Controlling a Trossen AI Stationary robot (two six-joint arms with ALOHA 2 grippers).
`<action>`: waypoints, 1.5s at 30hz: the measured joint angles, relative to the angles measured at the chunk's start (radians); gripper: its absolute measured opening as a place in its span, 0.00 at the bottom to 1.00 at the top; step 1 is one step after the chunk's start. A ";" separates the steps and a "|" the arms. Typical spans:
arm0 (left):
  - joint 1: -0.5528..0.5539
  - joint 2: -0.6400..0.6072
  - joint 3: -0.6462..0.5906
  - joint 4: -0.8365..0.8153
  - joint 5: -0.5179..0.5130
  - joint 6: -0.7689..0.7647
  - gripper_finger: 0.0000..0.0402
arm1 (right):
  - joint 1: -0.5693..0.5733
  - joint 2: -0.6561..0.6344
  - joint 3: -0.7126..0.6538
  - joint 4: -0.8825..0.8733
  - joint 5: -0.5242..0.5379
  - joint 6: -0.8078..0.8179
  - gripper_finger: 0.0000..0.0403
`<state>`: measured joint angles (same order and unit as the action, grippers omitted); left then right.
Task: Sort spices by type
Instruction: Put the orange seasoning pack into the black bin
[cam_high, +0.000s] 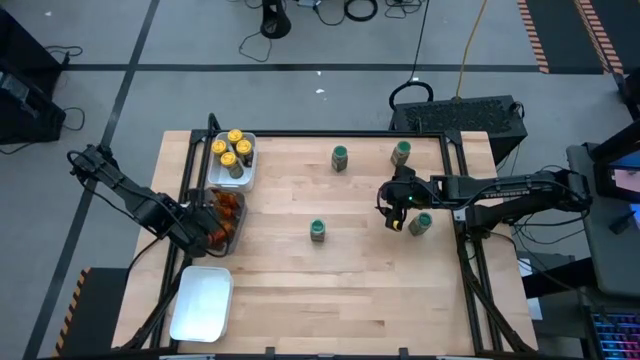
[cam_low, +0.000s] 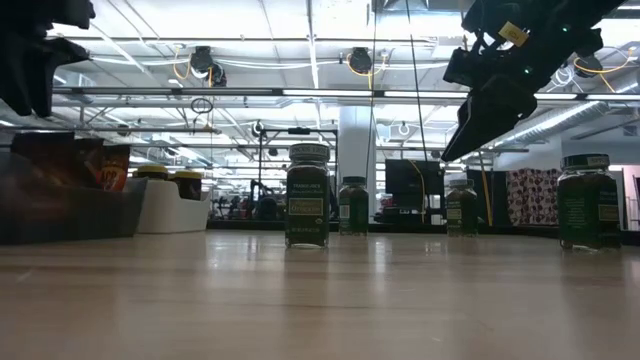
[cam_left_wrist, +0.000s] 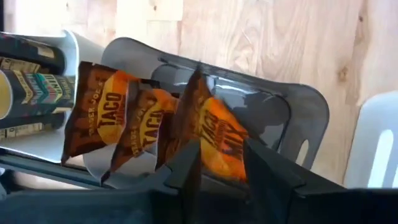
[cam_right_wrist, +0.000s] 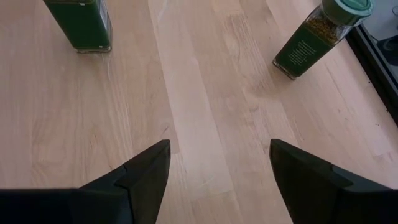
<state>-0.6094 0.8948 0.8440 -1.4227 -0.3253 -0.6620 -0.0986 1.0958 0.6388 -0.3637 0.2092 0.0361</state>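
Near the bench's (cam_high: 300, 290) left edge, the left tool (cam_left_wrist: 221, 163) was part open and empty over the orange-brown taco-mix packets in the dark grey rectangular tray (cam_high: 213, 250); the right tool (cam_right_wrist: 217, 165) hung open; four green-lidded glass jars (cam_high: 318, 230) apparently remained unsorted.

Wide bare tabletop (cam_high: 300, 280) across lower centre and lower right of high view; no obstacle there. Lone green-lidded jar (cam_high: 318, 230) stands mid-frame, open room all round it. Two more green-lidded jars (cam_high: 341, 157) (cam_high: 401, 153) along upper edge, clear gap between them. Fourth jar (cam_high: 421, 223) just beside right gripper (cam_high: 393, 210), jaws spread, raised above wood. Left edge crowded: white tray of yellow-lidded jars (cam_high: 233, 152), dark grey tray (cam_high: 232, 244) filled with packets (cam_left_wrist: 149, 127) and left gripper (cam_left_wrist: 221, 165), empty white tray (cam_high: 202, 302) at lower left.
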 joint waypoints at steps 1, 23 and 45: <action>0.000 0.000 0.000 0.000 0.001 0.015 0.31 | 0.000 0.000 0.000 0.000 0.000 0.000 0.64; 0.203 0.143 0.127 0.146 0.078 -0.091 0.32 | 0.000 0.000 0.002 0.062 0.000 -0.034 0.64; 0.523 0.548 0.127 0.130 0.172 0.337 0.32 | 0.000 0.000 0.002 0.029 0.000 -0.029 0.64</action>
<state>-0.0860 1.4432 0.9714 -1.2923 -0.1535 -0.3248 -0.0982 1.0962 0.6403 -0.3345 0.2089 0.0067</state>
